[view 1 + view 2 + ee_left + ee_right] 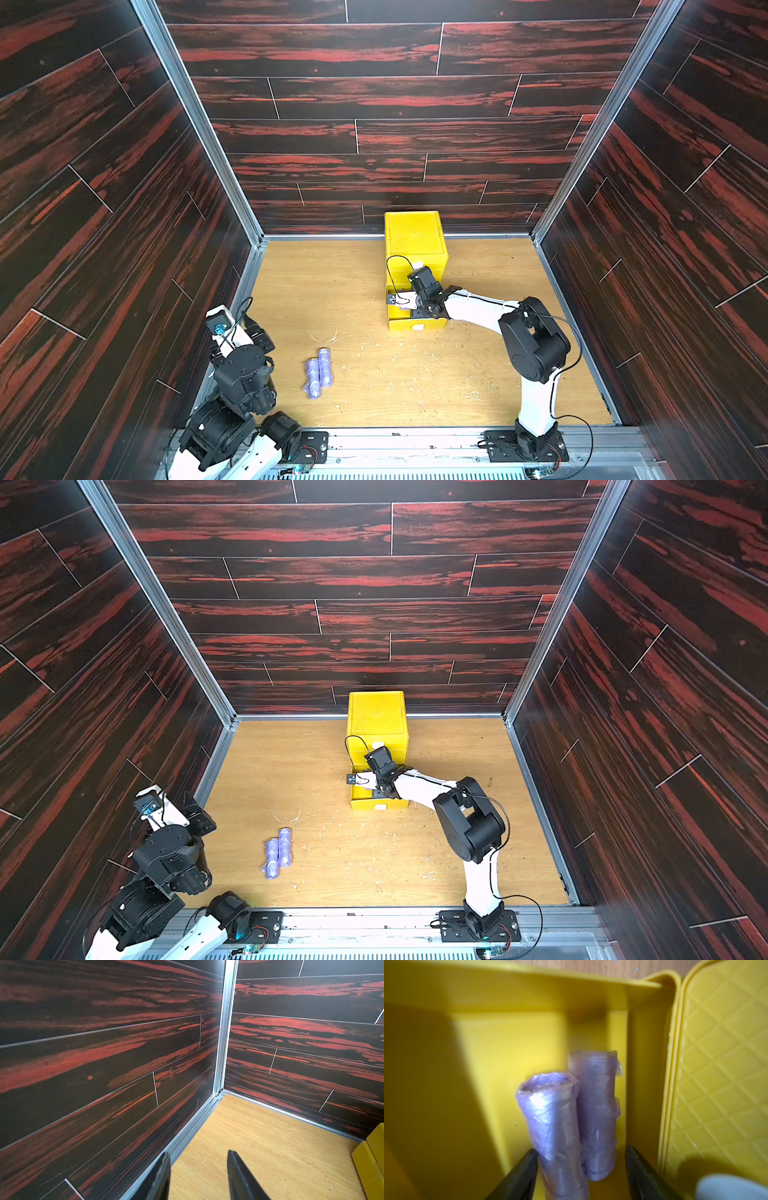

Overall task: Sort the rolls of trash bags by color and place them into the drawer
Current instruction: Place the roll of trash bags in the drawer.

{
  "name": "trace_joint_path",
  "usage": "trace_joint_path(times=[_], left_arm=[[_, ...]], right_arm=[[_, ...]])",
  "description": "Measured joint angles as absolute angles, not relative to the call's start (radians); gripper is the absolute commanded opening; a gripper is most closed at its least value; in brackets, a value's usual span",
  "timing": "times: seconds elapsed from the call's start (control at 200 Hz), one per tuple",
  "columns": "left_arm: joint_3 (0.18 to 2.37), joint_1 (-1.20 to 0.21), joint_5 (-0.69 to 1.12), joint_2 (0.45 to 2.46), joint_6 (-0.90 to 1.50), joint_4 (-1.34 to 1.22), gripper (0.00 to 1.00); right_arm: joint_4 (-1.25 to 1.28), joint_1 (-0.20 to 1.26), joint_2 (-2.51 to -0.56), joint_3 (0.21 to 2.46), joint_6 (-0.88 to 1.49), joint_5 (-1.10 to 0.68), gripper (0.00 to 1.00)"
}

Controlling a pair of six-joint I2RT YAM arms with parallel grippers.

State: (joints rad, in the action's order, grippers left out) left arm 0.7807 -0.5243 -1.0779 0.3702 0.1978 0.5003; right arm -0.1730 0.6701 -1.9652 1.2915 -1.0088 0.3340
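The yellow drawer [415, 237] cabinet stands at the back of the table, seen in both top views [376, 715], with its bottom drawer [409, 326] pulled out. My right gripper [581, 1151] reaches down into that tray and is open. Two lilac rolls of trash bags [552, 1126] [596, 1109] lie side by side between its spread fingers, against the tray's yellow wall [529, 997]. Two more lilac rolls [319, 372] [279, 856] lie together on the table in front of the left arm. My left gripper [198, 1154] hangs open and empty near the left wall.
Dark wood-pattern walls with aluminium rails [249, 274] close the table on three sides. The cabinet's diamond-textured yellow face [726, 1064] stands right beside my right gripper. The oak tabletop [478, 374] is scratched and speckled with crumbs.
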Motion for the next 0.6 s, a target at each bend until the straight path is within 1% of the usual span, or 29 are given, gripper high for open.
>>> trace_joint_path(times=[0.371, 0.601], left_arm=[[0.780, -0.524, -1.078, 0.370, 0.191, 0.500, 0.48], [0.780, -0.524, -1.081, 0.370, 0.191, 0.500, 0.48]], right_arm=[[-0.173, 0.677, -1.958, 1.314, -0.991, 0.352, 0.69], [-0.223, 0.682, -1.898, 1.318, -0.960, 0.351, 0.68]])
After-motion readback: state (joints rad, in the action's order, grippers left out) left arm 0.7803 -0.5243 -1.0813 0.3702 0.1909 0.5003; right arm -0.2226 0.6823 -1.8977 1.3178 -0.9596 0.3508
